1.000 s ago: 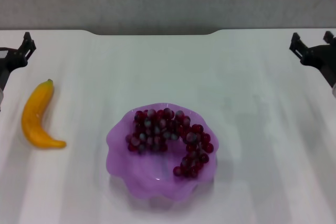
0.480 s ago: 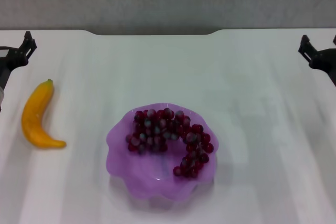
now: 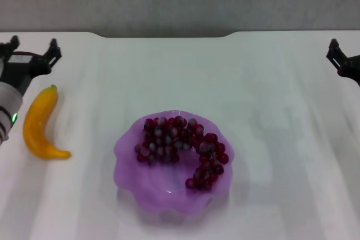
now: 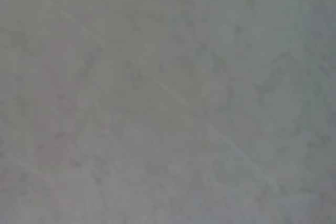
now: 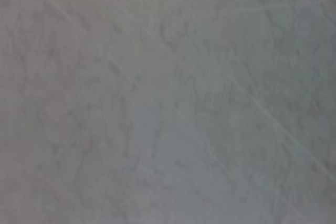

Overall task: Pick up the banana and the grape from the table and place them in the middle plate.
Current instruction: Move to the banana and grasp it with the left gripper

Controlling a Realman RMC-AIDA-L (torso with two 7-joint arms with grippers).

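Banana [image 3: 38,125]: curved, glossy yellow-orange, dark green stem tip at 12 o'clock end; lies on table [image 3: 281,139], at 9 o'clock of middle plate [image 3: 129,155], well apart. Grape [image 3: 180,147]: dark red-purple bunch, some pale bloom, inside translucent purple scalloped plate. Left gripper [image 3: 31,51]: fingers spread, empty, just beyond stem. Right gripper [image 3: 343,60]: 3 o'clock edge, grip unclear.

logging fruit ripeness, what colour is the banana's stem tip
Dark green, on a yellow-orange banana; clearest in the head view.

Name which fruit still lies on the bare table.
The banana, yellow, lying left of the middle plate near the left gripper; the grape bunch already sits inside it.
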